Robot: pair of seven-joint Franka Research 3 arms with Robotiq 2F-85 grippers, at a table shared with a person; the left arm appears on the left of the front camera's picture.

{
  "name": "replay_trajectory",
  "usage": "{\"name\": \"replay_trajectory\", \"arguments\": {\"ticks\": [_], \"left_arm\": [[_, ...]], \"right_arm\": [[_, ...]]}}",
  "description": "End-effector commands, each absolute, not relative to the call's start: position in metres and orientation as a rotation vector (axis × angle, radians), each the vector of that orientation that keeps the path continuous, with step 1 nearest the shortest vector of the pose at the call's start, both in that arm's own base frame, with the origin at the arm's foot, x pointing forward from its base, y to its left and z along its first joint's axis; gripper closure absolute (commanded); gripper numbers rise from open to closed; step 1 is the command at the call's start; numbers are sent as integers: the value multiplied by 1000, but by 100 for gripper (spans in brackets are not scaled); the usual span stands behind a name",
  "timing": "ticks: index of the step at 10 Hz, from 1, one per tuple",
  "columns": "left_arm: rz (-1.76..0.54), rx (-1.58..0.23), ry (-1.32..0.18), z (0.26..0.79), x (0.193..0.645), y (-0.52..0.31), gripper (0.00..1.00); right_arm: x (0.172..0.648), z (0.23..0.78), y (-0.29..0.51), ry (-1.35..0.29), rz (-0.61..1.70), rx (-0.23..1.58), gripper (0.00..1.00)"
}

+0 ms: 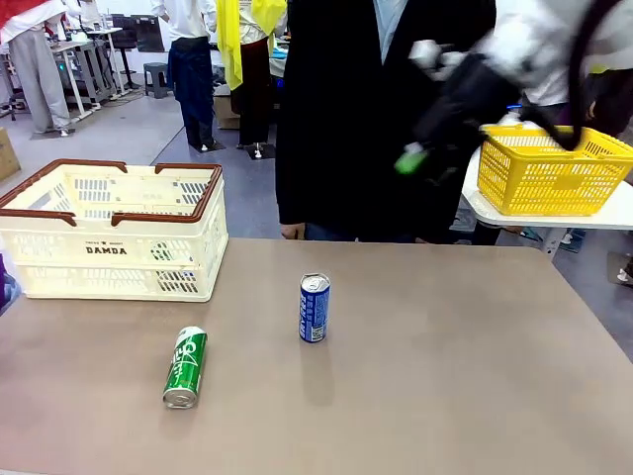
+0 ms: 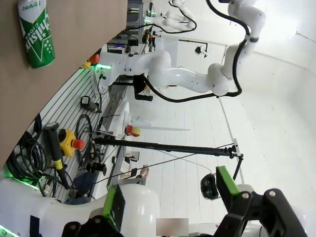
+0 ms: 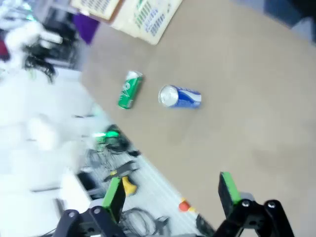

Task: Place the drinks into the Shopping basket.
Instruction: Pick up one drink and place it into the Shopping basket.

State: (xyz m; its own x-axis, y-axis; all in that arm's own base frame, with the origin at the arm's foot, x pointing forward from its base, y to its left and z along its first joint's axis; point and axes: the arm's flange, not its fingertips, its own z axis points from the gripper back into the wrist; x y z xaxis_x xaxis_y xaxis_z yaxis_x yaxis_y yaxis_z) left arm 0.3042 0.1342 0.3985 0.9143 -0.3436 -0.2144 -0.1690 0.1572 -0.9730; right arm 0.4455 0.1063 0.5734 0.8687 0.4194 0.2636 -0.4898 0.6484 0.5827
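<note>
The blue drink (image 1: 315, 308) stands upright near the middle of the brown table (image 1: 455, 376). The green drink (image 1: 185, 367) lies on its side to its front left. The cream Shopping basket (image 1: 114, 233), brown-rimmed, sits at the table's far left with nothing visible in it. My right gripper (image 1: 420, 160) hangs blurred high over the far right, with nothing in it. In the right wrist view its green-padded fingers (image 3: 171, 195) are open, well above the blue drink (image 3: 179, 97), the green drink (image 3: 130, 89) and the basket's corner (image 3: 143, 17). My left gripper (image 2: 170, 197) is open and empty, with the green drink (image 2: 35, 32) far off on the table.
A person in dark clothes (image 1: 376, 119) stands at the table's far edge. A yellow mesh basket (image 1: 549, 168) rests on a white side table at the right. The brown table's right half is bare.
</note>
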Motion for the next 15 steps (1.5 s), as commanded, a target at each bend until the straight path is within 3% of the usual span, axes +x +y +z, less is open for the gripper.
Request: {"name": "replay_trajectory", "arguments": {"ticks": [1, 2, 4, 6, 7, 11, 12, 15], "left_arm": [[-145, -1427, 428, 401, 302, 136, 0], [-145, -1427, 428, 401, 302, 136, 0], [-145, -1427, 428, 401, 302, 136, 0], [-145, -1427, 428, 401, 302, 136, 0], [-145, -1427, 428, 401, 302, 136, 0], [-131, -1421, 436, 398, 304, 134, 0], [135, -1369, 539, 429, 317, 117, 0], [195, -791, 679, 530, 376, -84, 0]], "right_arm": [[468, 513, -6, -18, 178, 1076, 0], [463, 482, -59, -19, 48, 1302, 0], [438, 426, -122, -79, -187, 1511, 0], [417, 393, -137, -224, -346, 1452, 0], [420, 402, -154, -13, -68, 1336, 0], [420, 402, -154, -13, -68, 1336, 0], [420, 402, -154, -13, -68, 1336, 0], [420, 402, -154, -13, -68, 1336, 0]]}}
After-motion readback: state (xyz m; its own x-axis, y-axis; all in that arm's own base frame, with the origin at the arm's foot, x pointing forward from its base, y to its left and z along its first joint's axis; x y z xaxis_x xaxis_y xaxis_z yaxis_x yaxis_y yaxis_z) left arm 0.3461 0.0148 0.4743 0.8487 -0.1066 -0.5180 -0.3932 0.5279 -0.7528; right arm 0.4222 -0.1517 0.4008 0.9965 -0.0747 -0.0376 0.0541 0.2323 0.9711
